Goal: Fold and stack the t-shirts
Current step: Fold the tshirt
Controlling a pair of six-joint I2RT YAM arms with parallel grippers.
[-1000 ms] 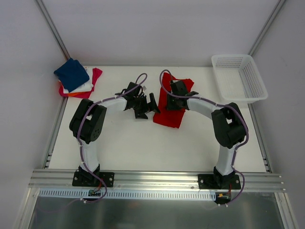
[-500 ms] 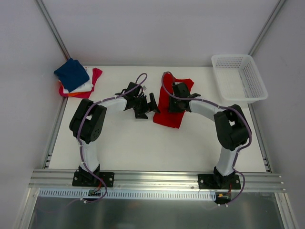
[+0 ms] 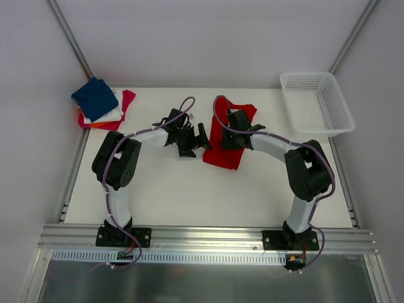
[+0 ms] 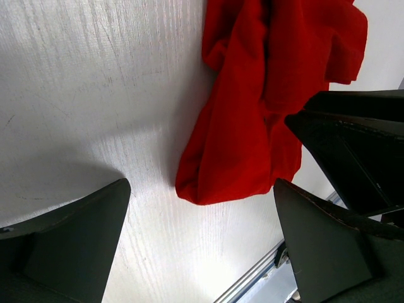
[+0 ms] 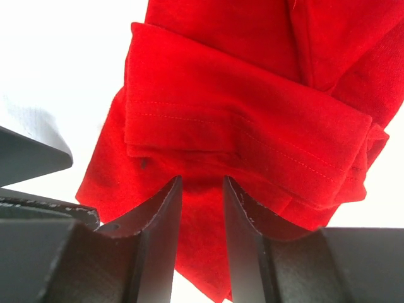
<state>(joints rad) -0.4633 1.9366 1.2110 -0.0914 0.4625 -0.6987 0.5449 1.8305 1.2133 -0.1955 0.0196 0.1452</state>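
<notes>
Pointing my right gripper (image 5: 202,183) at the crumpled bright red cloth t-shirt (image 5: 240,113) directly beneath, I am holding its fingers nearly together; clamped or not, I cannot tell. My left gripper (image 4: 201,189) is gaping wide beside the shirt's edge.

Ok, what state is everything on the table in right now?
Red t-shirt: bunched, not neatly folded.
Folded t-shirt stack: piled, navy on top.
White mesh basket: upright, empty.
Left gripper: open, holding nothing.
Right gripper: fingers nearly closed over red t-shirt, grip unclear.
</notes>
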